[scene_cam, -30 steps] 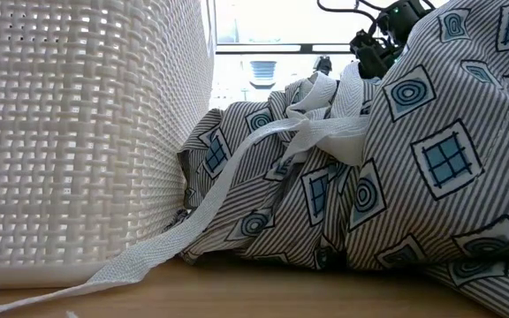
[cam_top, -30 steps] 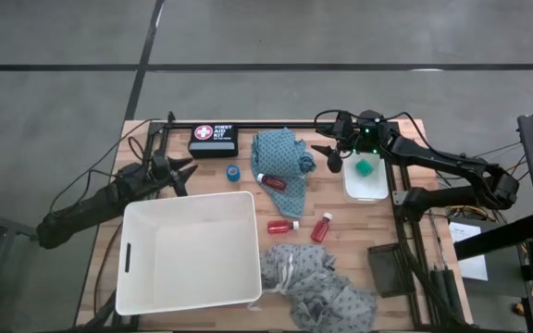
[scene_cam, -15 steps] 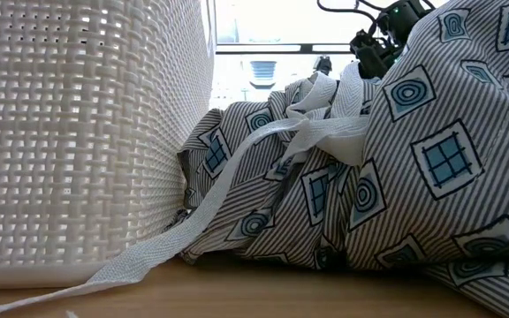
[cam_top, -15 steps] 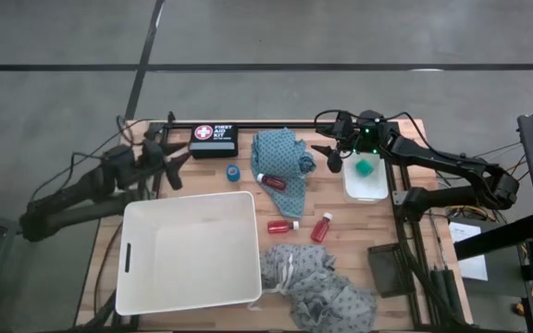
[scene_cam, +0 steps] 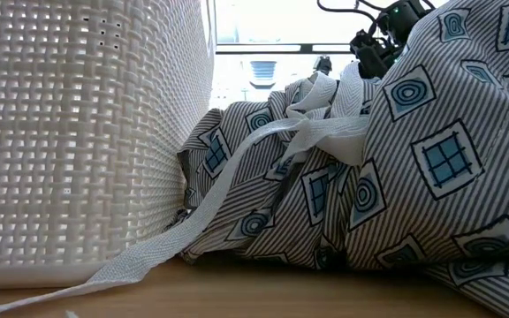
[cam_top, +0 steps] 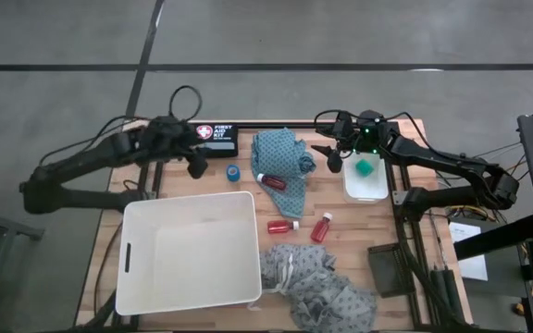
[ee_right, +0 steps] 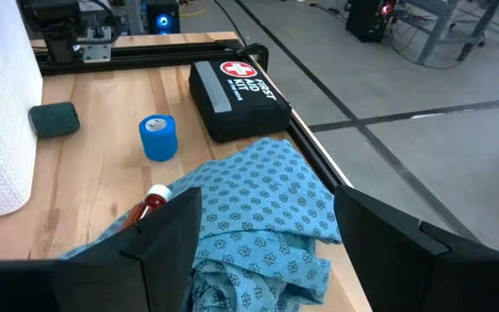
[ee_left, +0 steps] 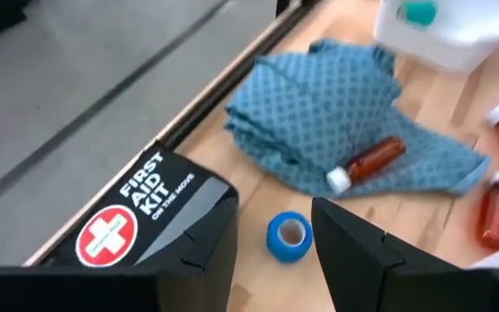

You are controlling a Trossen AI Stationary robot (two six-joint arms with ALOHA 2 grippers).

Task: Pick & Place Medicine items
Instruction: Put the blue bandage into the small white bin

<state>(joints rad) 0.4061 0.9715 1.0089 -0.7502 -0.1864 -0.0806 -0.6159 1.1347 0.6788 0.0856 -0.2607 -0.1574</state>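
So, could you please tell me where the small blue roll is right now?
In the high view the blue roll stands on the table's far left part, just below the black first aid kit, left of the teal cloth, beside the left gripper.

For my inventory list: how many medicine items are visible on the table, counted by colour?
Red bottles: 3
Blue roll: 1
Teal-green roll: 1
Dark green roll: 1
Black first aid kit: 1
Total: 7

Both arms are dark with looping black cables; green lights glow just behind the right end effector (cam_top: 331, 155).
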